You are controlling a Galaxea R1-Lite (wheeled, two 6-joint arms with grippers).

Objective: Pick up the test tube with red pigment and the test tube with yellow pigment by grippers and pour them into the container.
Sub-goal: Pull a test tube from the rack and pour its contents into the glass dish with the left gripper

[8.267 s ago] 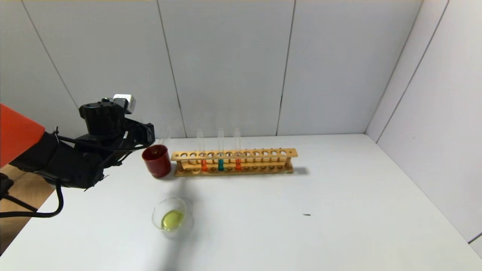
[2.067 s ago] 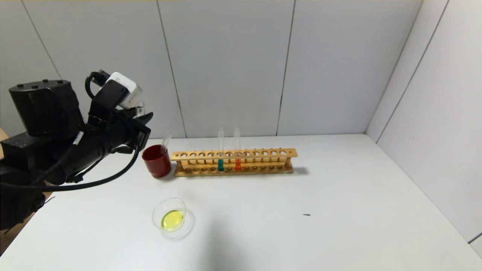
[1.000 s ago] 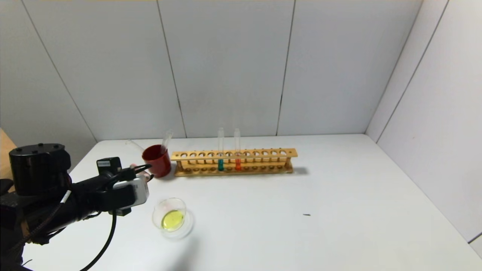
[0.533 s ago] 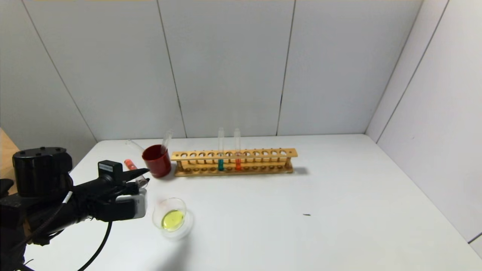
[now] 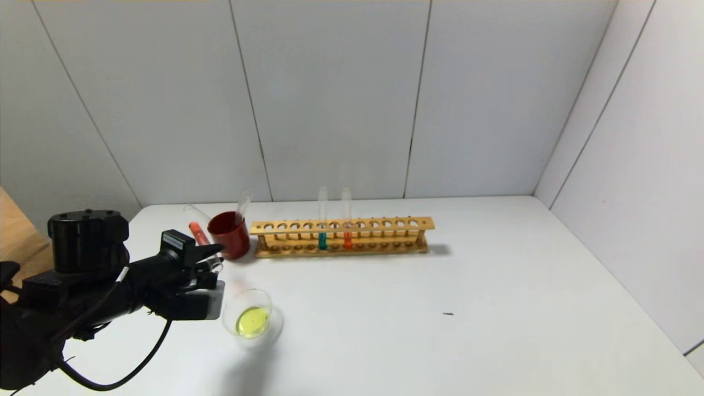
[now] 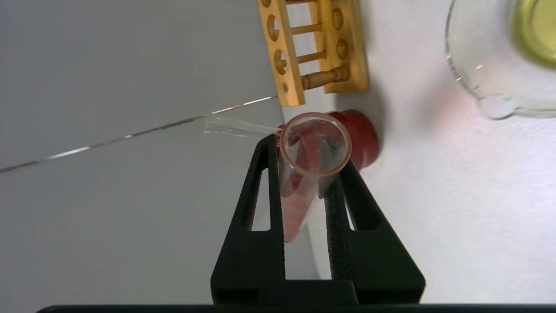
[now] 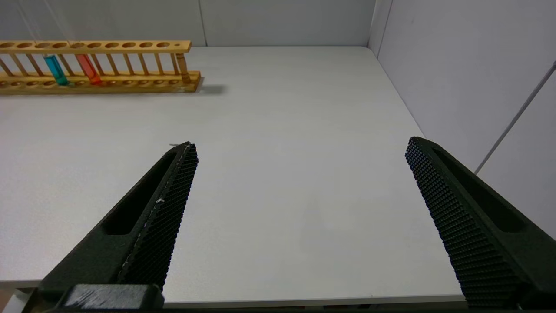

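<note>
Yellow liquid already sits in the dish [image 5: 250, 318], and the left gripper [image 5: 212, 258], just left of it, clamps the red tube [image 6: 304, 182] tipped toward its rim, nothing red poured yet, while the right gripper [image 7: 299, 152] hangs open.

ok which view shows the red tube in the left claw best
The left wrist view: the test tube with red pigment sits mid-frame, open mouth toward the camera, clamped in the left claw. The head view shows its orange-red end and clear mouth. The right wrist view misses it.
</note>
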